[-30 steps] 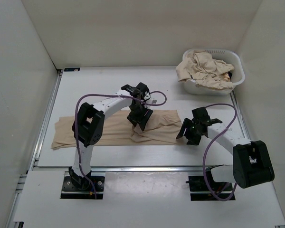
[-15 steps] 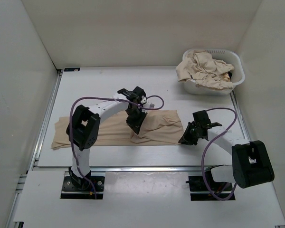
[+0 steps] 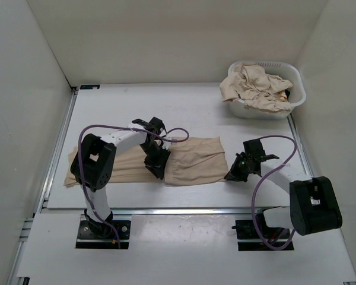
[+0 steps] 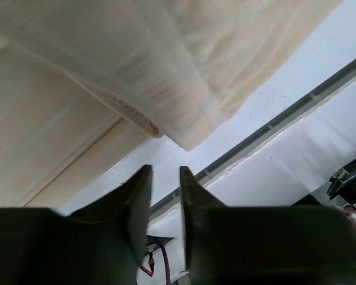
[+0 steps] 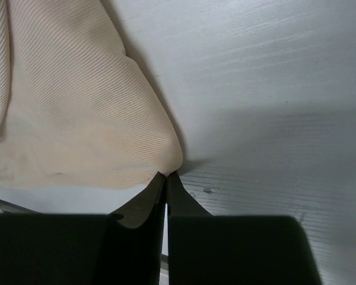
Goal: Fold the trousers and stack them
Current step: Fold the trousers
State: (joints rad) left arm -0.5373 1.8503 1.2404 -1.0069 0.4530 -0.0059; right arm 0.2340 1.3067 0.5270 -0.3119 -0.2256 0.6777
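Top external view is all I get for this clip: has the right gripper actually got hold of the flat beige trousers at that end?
Observer: Yes. The right wrist view shows the right gripper shut on the very corner of the beige ribbed trousers.
Reviewer: And the left one, at the fold in the middle?
Observer: The left wrist view shows the left gripper slightly open. The white table shows through the gap and no cloth is in it.
Reviewer: Where is the cloth, then?
Observer: A doubled layer with a hemmed edge sits just beyond its tips, over a flatter layer.
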